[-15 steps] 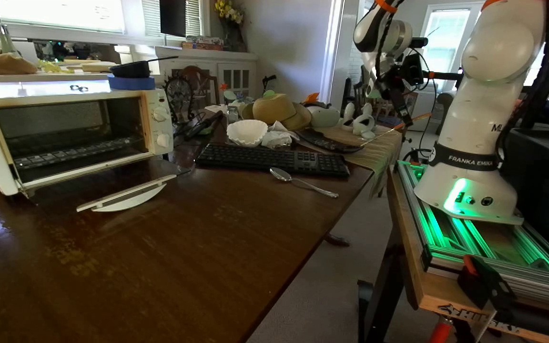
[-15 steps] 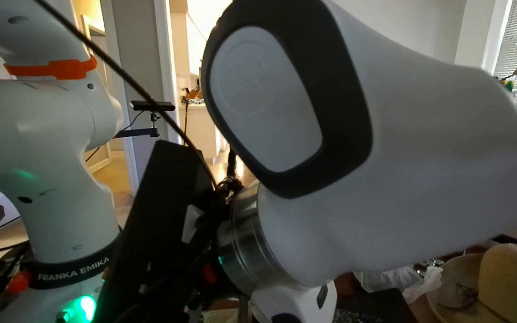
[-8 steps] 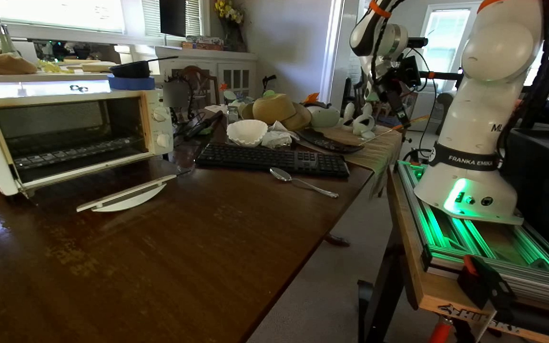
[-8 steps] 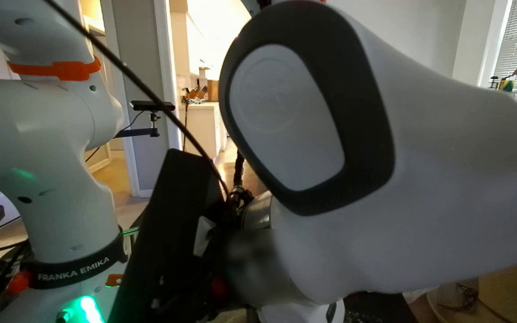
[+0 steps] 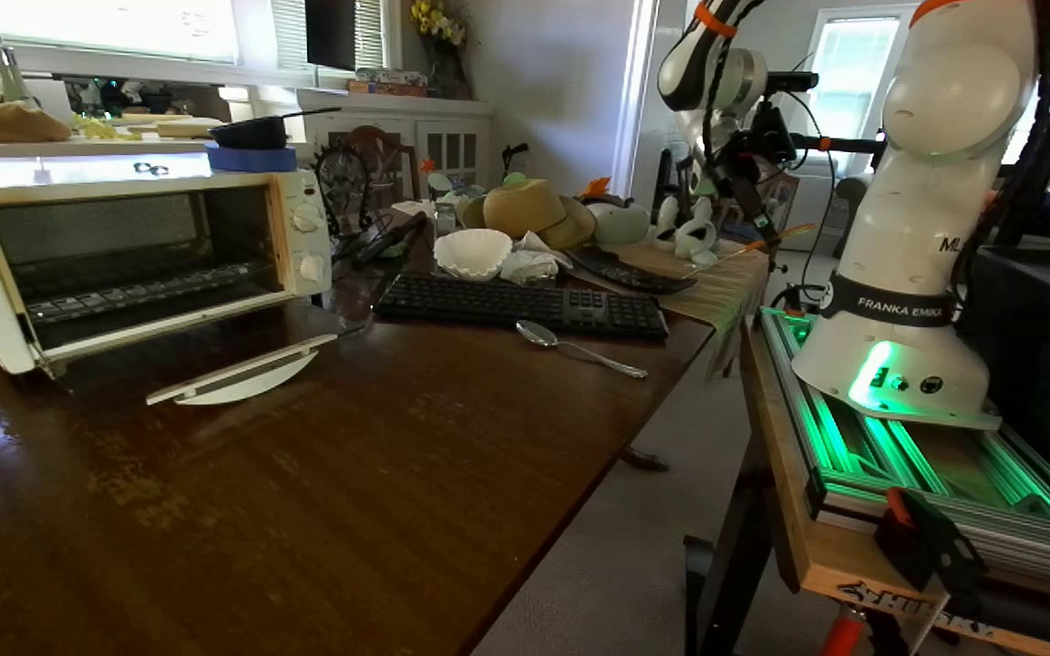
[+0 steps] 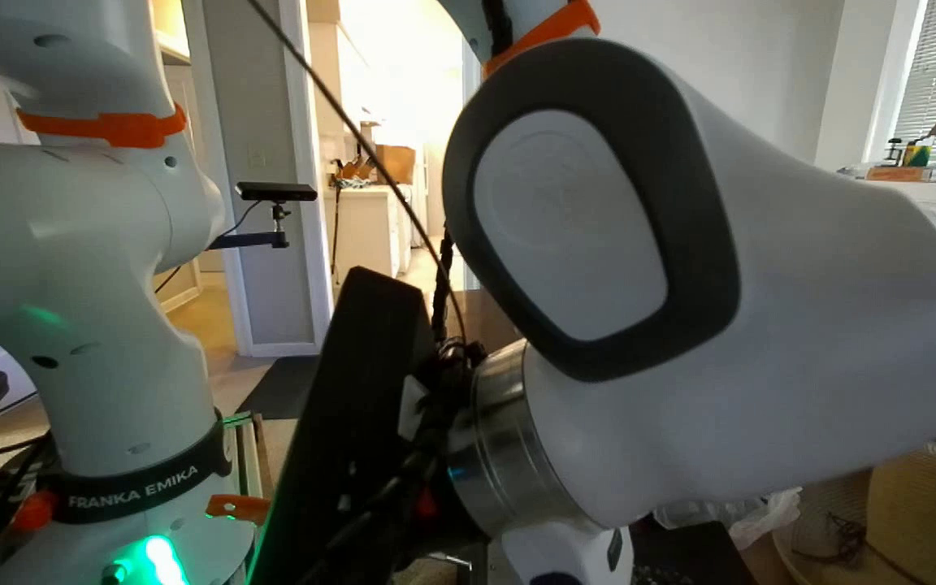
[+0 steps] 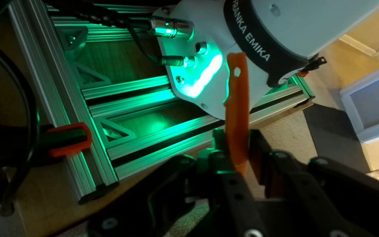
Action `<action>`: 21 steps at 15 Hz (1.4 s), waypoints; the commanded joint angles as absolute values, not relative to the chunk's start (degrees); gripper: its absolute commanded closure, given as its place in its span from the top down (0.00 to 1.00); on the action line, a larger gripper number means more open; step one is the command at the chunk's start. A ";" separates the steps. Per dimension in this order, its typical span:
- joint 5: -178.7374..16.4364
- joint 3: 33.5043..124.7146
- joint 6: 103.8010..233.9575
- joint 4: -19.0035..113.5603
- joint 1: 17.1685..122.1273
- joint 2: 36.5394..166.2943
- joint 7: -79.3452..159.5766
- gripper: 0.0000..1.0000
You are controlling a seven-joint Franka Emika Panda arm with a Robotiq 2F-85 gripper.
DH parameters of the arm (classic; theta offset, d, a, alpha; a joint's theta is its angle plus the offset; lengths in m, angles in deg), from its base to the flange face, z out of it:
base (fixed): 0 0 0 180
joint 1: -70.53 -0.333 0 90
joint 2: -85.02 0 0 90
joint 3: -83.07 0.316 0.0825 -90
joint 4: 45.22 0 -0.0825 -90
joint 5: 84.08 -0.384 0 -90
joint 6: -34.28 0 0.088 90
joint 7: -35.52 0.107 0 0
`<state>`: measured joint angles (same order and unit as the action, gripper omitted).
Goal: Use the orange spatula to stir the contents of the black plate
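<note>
The gripper (image 7: 238, 141) clasps the orange spatula (image 7: 237, 107) aslant, presumably so its lower end can stir the black plate (image 5: 655, 284).

Home interior, in an exterior view: window blinds (image 5: 372, 36), upper left; yellow flowers (image 5: 438, 23), top; toaster oven (image 5: 160, 241), left; tan hat (image 5: 530, 210), upper centre.

An overexposed window (image 5: 87, 35) and a bright doorway (image 6: 411, 89) glare in the exterior views; the wooden desk (image 5: 324, 492) is dim. In the wrist view, a blown-out status light (image 7: 207, 77) washes aluminium rails (image 7: 127, 86) green; the jaws are dark, slightly soft.
</note>
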<state>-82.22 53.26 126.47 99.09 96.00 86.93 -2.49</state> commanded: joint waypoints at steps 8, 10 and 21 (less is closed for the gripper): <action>-77.79 58.20 125.96 99.34 95.12 86.60 7.57 0.05; -77.55 58.82 125.98 99.15 94.89 86.98 8.39 0.05; -77.63 61.24 125.76 97.26 93.50 88.91 12.17 0.05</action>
